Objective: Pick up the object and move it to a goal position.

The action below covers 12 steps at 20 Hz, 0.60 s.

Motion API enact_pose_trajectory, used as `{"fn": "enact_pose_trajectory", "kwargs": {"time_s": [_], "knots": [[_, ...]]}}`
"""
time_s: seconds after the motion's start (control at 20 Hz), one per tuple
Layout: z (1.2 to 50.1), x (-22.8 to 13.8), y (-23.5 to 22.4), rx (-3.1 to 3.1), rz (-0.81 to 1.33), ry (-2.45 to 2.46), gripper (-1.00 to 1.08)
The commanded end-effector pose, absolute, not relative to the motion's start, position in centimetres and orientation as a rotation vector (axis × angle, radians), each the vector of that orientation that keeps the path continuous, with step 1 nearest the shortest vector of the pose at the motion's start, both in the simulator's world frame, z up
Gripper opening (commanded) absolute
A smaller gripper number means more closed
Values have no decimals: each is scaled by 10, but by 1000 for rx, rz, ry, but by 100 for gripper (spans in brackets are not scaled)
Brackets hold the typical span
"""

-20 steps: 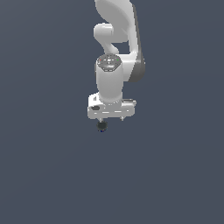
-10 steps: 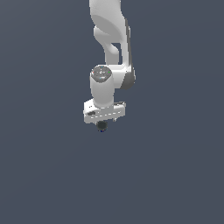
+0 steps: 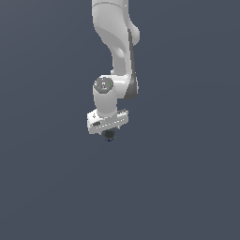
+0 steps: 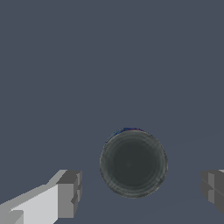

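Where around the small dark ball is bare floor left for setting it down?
Plain grey floor lies bare on every side of the white pincer. The only crowded spot is under it, where the small dark round ball sits between the two grey fingertips, apart from both.

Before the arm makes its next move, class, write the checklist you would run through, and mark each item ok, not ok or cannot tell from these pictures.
1. Object lies between the fingers: ok.
2. Jaws open wide enough to pass it: ok, a gap shows on both sides.
3. Fingers touching the object: not ok, both stand apart.
4. Gripper low enough to close around it: cannot tell.
5. Object centred between the fingers: cannot tell, one finger is partly cut off.
6. Goal position visible: not ok, none shows.
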State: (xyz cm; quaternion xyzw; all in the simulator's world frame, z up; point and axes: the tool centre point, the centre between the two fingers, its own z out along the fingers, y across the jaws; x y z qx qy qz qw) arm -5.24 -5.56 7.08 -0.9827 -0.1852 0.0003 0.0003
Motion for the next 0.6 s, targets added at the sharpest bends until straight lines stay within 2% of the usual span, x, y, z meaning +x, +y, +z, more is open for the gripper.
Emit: {"fn": "enact_pose_trajectory", "kwargs": {"time_s": [0.0,0.55], "knots": [[66,-55,-58,-3081,0,-611,100],[53,-57,-59,-3079,1,-621,100]]}}
